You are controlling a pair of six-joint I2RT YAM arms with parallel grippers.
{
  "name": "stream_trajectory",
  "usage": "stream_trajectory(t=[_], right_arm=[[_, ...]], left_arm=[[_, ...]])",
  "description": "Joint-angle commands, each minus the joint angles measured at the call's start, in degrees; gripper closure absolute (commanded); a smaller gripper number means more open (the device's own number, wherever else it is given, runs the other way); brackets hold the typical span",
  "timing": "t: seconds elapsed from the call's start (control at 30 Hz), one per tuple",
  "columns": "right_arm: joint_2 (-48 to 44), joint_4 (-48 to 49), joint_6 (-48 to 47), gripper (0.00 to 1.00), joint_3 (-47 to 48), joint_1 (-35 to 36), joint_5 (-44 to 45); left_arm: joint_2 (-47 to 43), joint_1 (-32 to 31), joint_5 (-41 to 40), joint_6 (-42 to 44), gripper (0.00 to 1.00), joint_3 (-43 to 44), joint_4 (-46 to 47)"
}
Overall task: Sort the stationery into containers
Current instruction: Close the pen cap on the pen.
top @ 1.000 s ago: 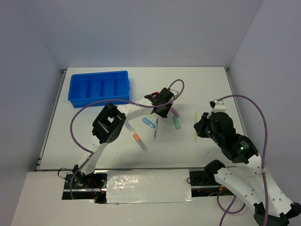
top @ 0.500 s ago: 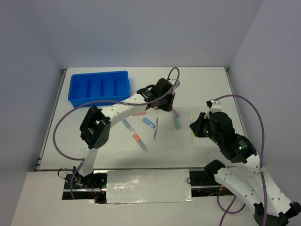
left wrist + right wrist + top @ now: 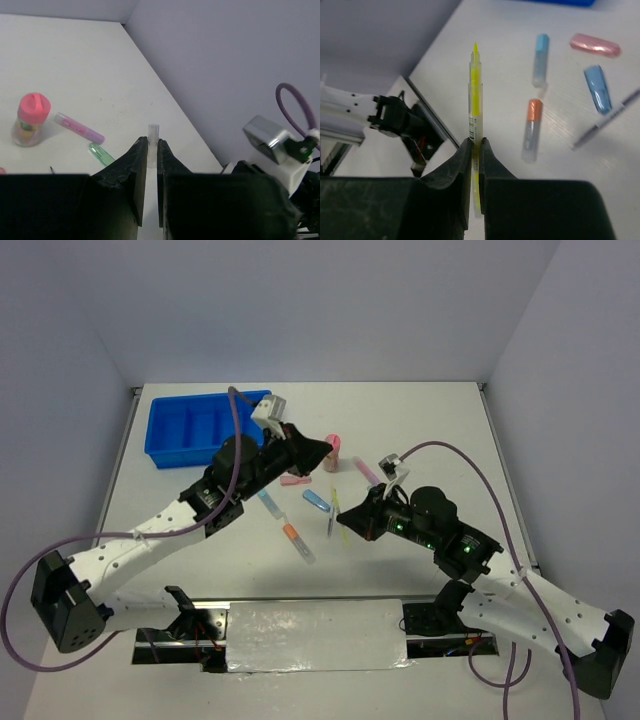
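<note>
The blue divided tray (image 3: 200, 425) sits at the back left. My left gripper (image 3: 320, 451) (image 3: 152, 142) is shut on a thin clear stick (image 3: 153, 135), held above the table beside the pink-capped cylinder (image 3: 332, 452) (image 3: 31, 119). My right gripper (image 3: 348, 521) (image 3: 474, 142) is shut on a yellow pen (image 3: 476, 95), held above the table's middle. On the table lie a purple marker (image 3: 368, 472) (image 3: 79, 128), green marker (image 3: 101, 154), pink marker (image 3: 295, 481) (image 3: 595, 44), blue marker (image 3: 317, 501) (image 3: 600, 89), light-blue marker (image 3: 268, 504) (image 3: 540, 52), orange marker (image 3: 291, 534) (image 3: 532, 129) and dark pen (image 3: 332, 512) (image 3: 607, 119).
Grey walls close in the table on three sides. The right arm's body (image 3: 440, 530) lies over the middle right of the table and hides the green marker in the top view. The left arm (image 3: 200, 505) stretches past the tray's near right corner.
My right gripper has carried the yellow pen from the right side leftward to the middle of the table. My left gripper has shifted a little left, and its arm has swung up and out to the left.
</note>
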Motion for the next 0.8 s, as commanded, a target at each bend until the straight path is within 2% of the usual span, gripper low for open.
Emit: stream_trajectory(t=[0.0,0.1,0.27,0.77], right_arm=[[0.92,16.15,1.39,1.0,0.33,2.03,1.31],[0.66,17.4,0.33,1.0,0.07,3.53,2.53],[1.01,17.31,-0.46,1.0,0.07,4.23,2.54],[2.68,18.28,-1.43,1.0,1.92,6.78,4.21]], left_arm=[[-4.41,0.76,2.67,-6.45,1.0,-7.02,15.75],[-8.28,0.85,3.56,-6.9,1.0,-12.46,20.33],[-12.86,0.85,3.29,-7.51,1.0,-14.77,20.34],[-14.71,0.94,5.23,-10.06,1.0,-17.23,23.42]])
